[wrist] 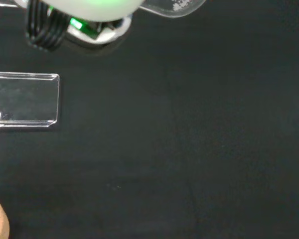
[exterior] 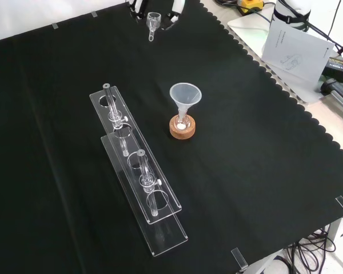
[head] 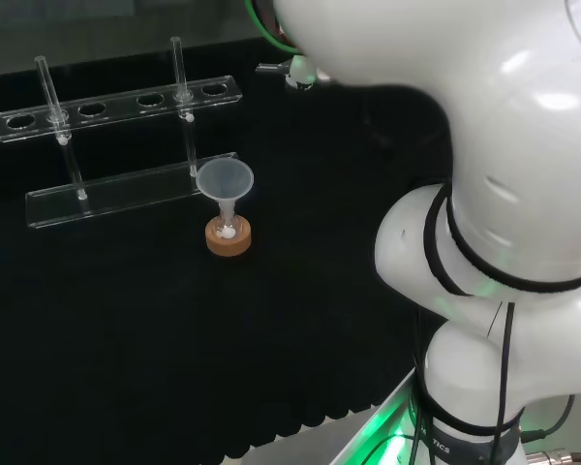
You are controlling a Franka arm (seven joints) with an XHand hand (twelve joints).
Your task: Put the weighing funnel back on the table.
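In the head view, the funnel (head: 225,181) is seen standing mouth up with its stem in a small flask (head: 228,226) on a cork ring (head: 229,239), just in front of a clear rack (head: 126,189) on the black cloth (head: 126,368). The right of the view is taken up by the arm's white links (head: 494,145).

In the front view, the hand (exterior: 176,12) is seen at the top edge, well apart from the funnel and ring. The weighing funnel (exterior: 153,21) is pinched between the black and white fingers (exterior: 138,9), mouth up and stem pointing sideways. The stem is well clear of the cloth. The rack is laid along the cloth to the left of the funnel, with tubes in some of its holes. Some white matter is seen at the bottom of the flask.

In the wrist view, a blurred white part of the hand is shown with a green light, and a rounded clear part of the weighing funnel, flecked with white grains, is seen beside it. One end of the rack's plate and an edge of the cork ring are seen on the cloth.
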